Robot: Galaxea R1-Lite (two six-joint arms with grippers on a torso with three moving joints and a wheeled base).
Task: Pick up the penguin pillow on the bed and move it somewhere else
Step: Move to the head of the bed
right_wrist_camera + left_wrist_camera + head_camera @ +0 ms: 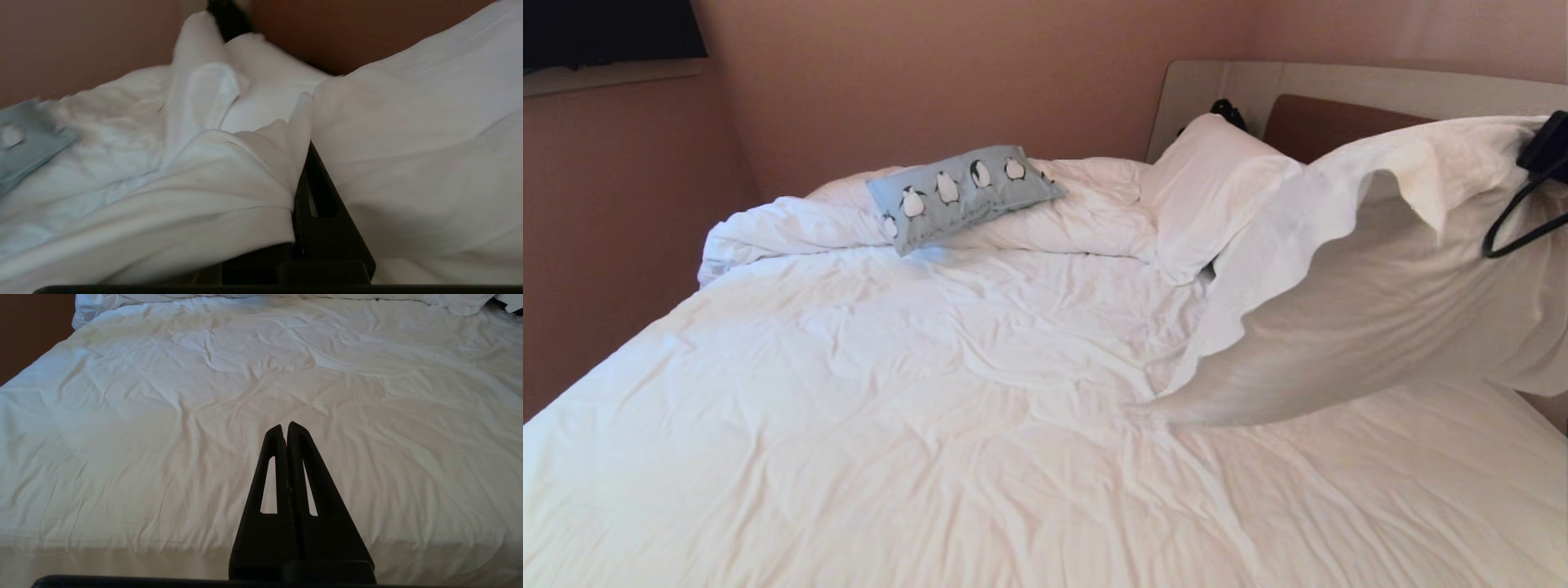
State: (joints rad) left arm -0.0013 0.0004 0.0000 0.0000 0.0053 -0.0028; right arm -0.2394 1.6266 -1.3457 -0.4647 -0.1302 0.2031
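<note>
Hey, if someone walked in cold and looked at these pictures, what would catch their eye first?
First, the big white pillow lifted off the bed on the right, its cover pinched in the shut right tool near the headboard. Next, the penguin pillow, lying untouched on the bunched duvet at the far side.

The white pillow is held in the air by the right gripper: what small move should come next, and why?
Probably lower the white pillow onto the bed and release it: the right gripper is shut on it, while the penguin pillow lies untouched.
</note>
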